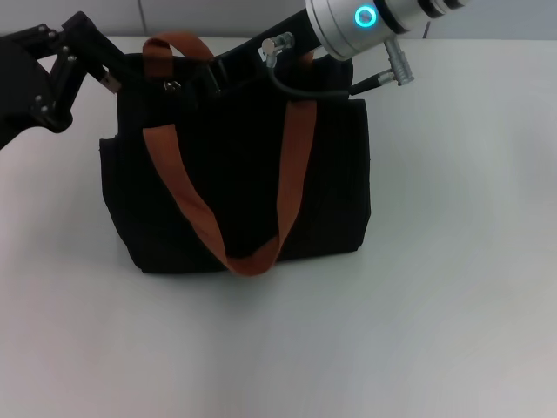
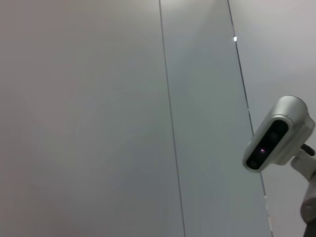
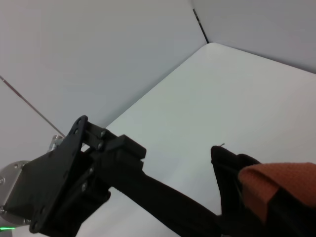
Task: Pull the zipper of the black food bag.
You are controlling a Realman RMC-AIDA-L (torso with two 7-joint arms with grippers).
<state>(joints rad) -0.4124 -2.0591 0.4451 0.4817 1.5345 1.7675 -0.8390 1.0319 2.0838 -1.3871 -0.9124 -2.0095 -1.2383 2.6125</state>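
The black food bag stands upright on the white table, with orange-brown handles hanging down its front. A small silver zipper tab shows on its top edge near the left end. My left gripper reaches in from the upper left, its fingers closed on the bag's top left corner. It also shows in the right wrist view, running toward the bag's corner. My right gripper lies along the bag's top, dark against the black fabric, just right of the tab.
The white table spreads in front of and to the right of the bag. A wall stands close behind. The left wrist view shows only wall panels and a silver camera housing.
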